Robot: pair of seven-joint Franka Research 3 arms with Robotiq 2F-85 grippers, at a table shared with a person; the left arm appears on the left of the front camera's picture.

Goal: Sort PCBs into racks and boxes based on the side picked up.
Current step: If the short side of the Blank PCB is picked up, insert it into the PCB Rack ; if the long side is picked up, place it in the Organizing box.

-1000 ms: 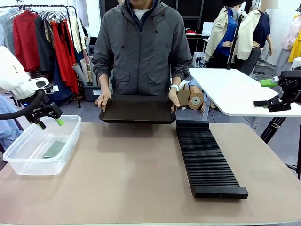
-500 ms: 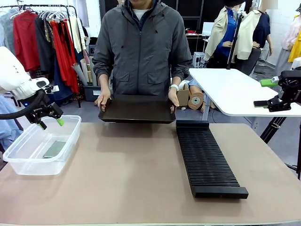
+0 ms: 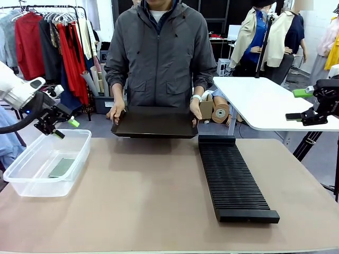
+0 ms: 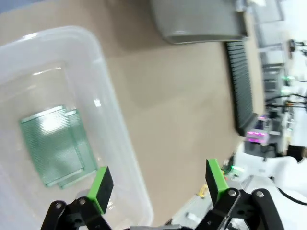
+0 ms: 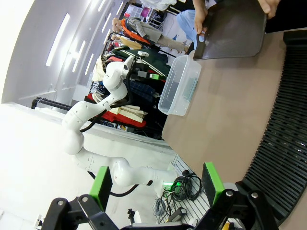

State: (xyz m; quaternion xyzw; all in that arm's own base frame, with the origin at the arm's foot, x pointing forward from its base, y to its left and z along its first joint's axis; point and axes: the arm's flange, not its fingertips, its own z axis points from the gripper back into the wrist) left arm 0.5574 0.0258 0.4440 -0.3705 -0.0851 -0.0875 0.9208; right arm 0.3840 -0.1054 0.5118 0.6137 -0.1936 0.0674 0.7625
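Brown desk [image 3: 159, 201] ahead: below the left gripper [image 3: 64, 128], jaws wide and empty, two PCBs [image 4: 55, 143] lie in the clear box [image 3: 32, 182]. Rightward, a person holds the black tray [image 3: 154, 123]. Beyond the slotted rack [image 3: 233, 180], the right gripper [image 5: 156, 184] hangs wide, empty.
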